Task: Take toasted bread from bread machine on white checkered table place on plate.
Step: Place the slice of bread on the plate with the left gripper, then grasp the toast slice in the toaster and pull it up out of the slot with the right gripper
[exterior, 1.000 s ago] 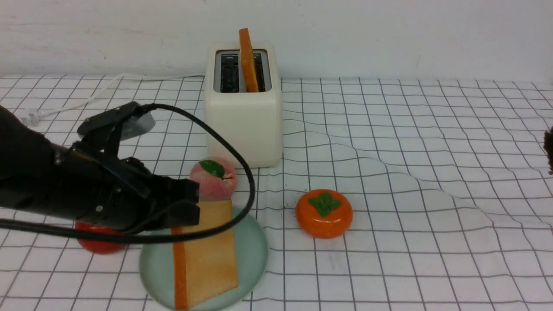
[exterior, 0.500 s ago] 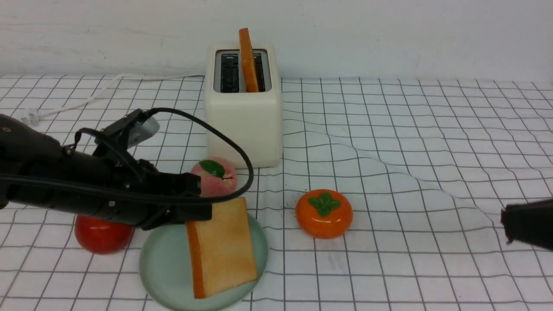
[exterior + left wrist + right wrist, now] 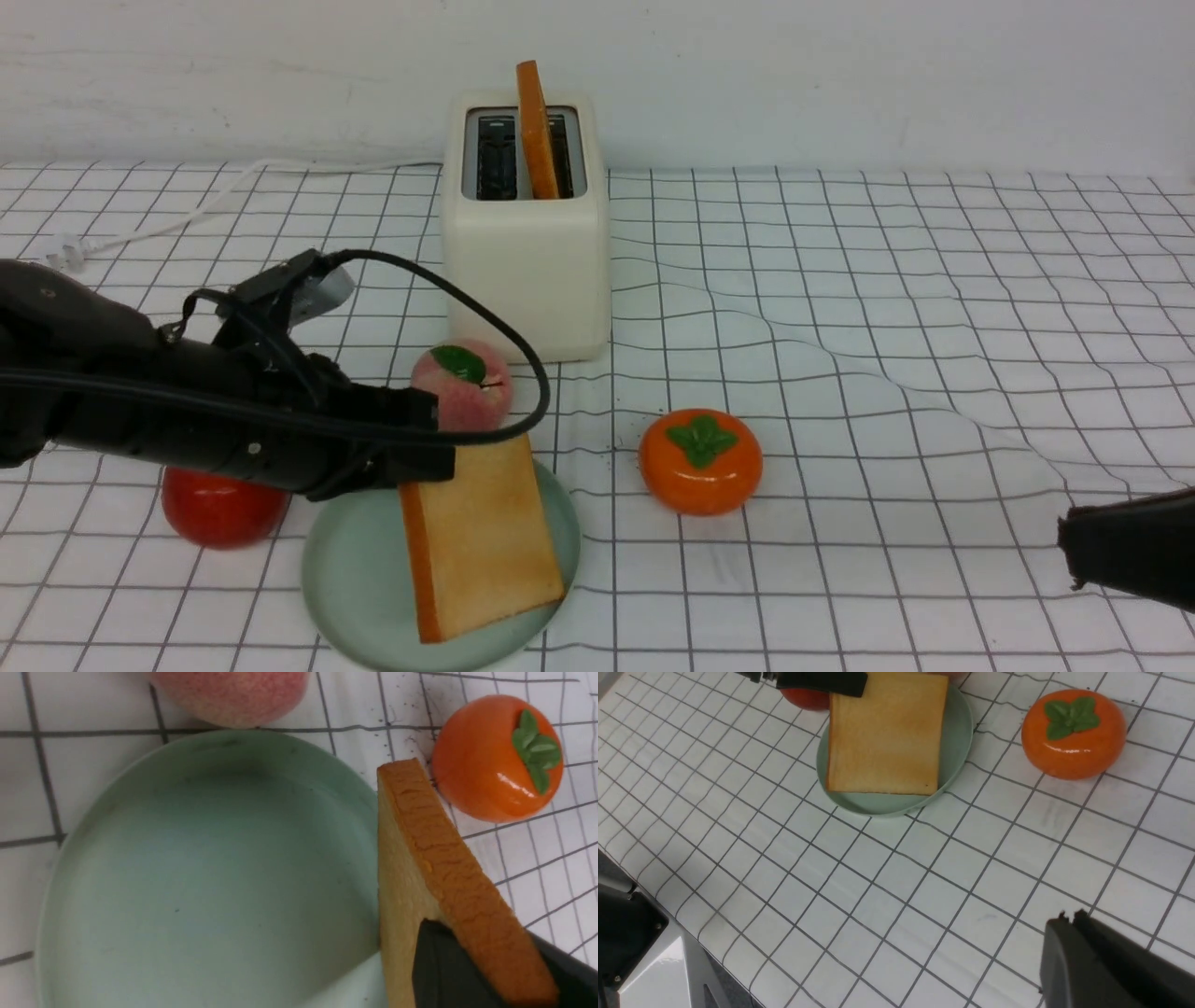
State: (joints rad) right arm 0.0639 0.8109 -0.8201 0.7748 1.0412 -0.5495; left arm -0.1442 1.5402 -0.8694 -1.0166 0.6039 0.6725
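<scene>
Tipped further over than a moment ago, the slice [image 3: 485,551] is rested edge-down on the plate [image 3: 345,569] and pinched at its top by the left gripper [image 3: 434,462], seemingly for laying flat, while the closed right gripper [image 3: 1074,551] is kept aside.

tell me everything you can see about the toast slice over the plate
The square golden-tan toasted bread slice has a darker orange-brown crust and a porous, spongy look. It stands tilted over the round pale mint-green plate, lower edge seemingly resting on it, upper edge pinched between the fingers of the left claw.
</scene>
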